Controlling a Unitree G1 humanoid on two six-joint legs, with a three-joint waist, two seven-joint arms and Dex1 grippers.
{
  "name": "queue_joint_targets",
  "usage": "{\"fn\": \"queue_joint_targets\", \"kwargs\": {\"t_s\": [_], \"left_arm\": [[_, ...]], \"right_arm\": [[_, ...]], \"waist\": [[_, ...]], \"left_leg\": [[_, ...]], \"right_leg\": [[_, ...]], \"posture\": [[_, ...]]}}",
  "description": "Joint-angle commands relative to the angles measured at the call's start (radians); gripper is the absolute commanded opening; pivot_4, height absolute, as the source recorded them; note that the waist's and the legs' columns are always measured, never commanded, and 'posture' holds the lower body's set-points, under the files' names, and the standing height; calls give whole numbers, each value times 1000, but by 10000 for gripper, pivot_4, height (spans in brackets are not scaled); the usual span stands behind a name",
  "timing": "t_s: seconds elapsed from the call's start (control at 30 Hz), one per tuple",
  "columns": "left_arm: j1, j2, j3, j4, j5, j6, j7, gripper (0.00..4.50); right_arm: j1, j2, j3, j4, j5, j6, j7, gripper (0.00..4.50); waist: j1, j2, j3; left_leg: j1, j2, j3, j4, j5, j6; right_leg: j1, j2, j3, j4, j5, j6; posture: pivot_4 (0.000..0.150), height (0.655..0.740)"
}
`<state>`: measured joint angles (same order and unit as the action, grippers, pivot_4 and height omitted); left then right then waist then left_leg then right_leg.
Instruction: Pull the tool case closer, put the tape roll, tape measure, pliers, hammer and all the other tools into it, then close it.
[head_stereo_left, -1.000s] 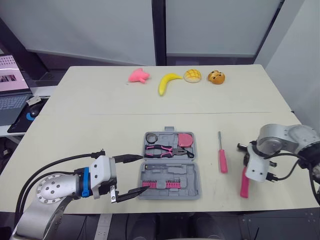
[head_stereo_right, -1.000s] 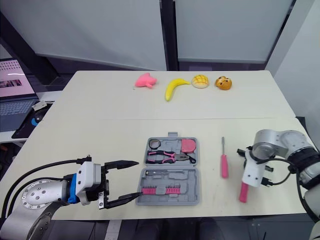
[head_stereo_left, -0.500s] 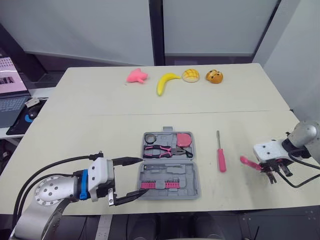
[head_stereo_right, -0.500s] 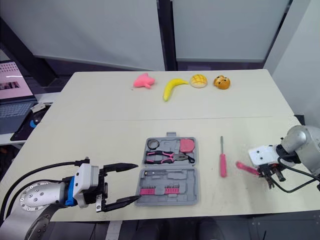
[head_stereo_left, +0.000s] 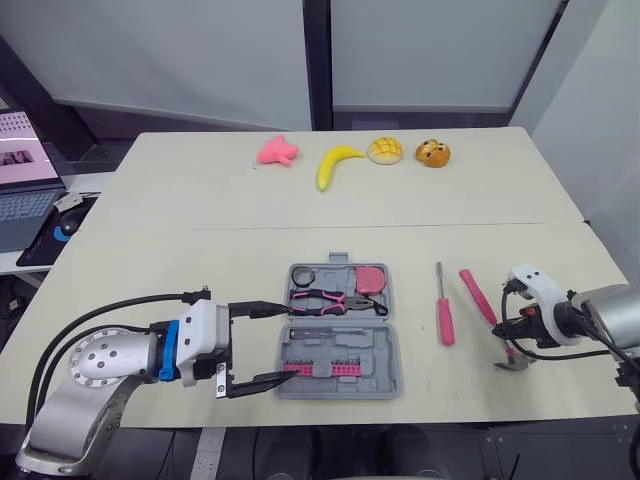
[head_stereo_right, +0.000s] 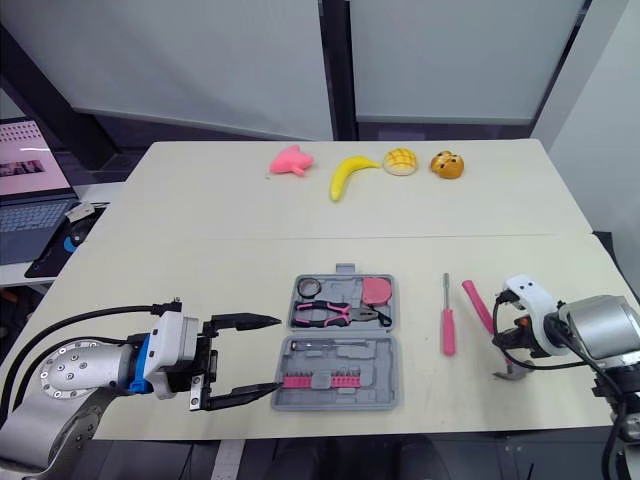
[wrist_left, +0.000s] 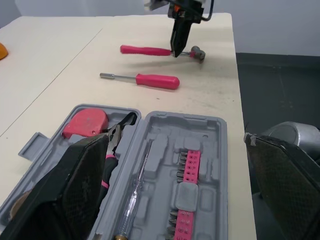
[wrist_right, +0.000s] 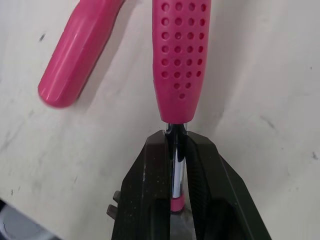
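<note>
Hammer (wrist_right: 181, 60) shaft clamped in right end effector (wrist_right: 177, 142), seen from its wrist, left end effector (head_stereo_left: 285, 340) apart beside tool case (head_stereo_left: 340, 355)

Your grey tool case (head_stereo_left: 378, 347) lies open, pliers (head_stereo_left: 330, 298) inside; pink screwdriver (head_stereo_left: 444, 318) and hammer (head_stereo_left: 476, 295) are outside, on its right.

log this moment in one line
tool case open | left gripper open beside it | right gripper shut on hammer | screwdriver on table
</note>
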<state>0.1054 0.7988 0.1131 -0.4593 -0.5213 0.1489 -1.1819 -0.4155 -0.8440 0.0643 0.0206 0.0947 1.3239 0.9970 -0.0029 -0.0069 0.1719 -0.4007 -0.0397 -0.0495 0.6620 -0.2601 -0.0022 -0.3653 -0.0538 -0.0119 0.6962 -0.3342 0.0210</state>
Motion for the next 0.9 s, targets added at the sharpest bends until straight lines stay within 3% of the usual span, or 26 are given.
{"fn": "queue_joint_targets", "kwargs": {"t_s": [0.03, 0.27, 0.33, 0.5, 0.6, 0.7, 0.9], "left_arm": [[-23, 10, -5, -31, -31, 17, -7, 45000], [-28, 8, 1, -49, -36, 39, -3, 45000], [-24, 7, 6, -55, -35, 42, 3, 45000], [-9, 5, 24, -63, -44, 51, 18, 45000], [4, 5, 42, -66, -57, 66, 35, 45000], [18, 2, 57, -59, -62, 66, 39, 45000], [34, 12, 81, -38, -70, 63, 30, 45000]], "right_arm": [[-58, 64, -69, 56, -5, 7, -140, 2208], [-77, 118, -93, 96, 37, -7, -251, 2208], [-70, 121, -115, 75, 51, -29, -272, 9452], [21, 86, -169, -71, 116, -92, -252, 19900], [139, 69, -206, -161, 111, -275, -254, 26844], [255, 93, -228, -196, 77, -477, -305, 26844], [372, 170, -233, -215, 69, -621, -386, 26844]], "waist": [[-1, 0, 0], [-2, 0, 0], [-2, 0, 0], [-2, 0, 0], [0, 0, 0], [1, 0, 0], [-3, 0, 0]], "left_leg": [[0, 0, 0, 0, 0, 0], [-1, 0, 0, 0, 0, 0], [-1, 0, 0, 0, 0, 0], [-1, 0, 0, 0, 0, 0], [-1, 0, 0, 0, 0, 0], [-1, 0, 0, 0, 0, 0], [1, 1, 0, 0, 0, 0]], "right_leg": [[0, 0, 0, 0, 0, 0], [-1, 0, 0, 1, 0, 0], [-1, 0, 0, 1, 0, 0], [-1, 0, 0, 1, 0, 0], [-1, 0, 0, 1, 0, 0], [-1, 0, 0, 0, 0, 0], [0, 1, 0, 1, 0, 0]], "posture": [[1500, 7193], [1500, 7193], [1500, 7193], [1500, 7193], [1500, 7193], [1500, 7193], [1500, 7193]]}}
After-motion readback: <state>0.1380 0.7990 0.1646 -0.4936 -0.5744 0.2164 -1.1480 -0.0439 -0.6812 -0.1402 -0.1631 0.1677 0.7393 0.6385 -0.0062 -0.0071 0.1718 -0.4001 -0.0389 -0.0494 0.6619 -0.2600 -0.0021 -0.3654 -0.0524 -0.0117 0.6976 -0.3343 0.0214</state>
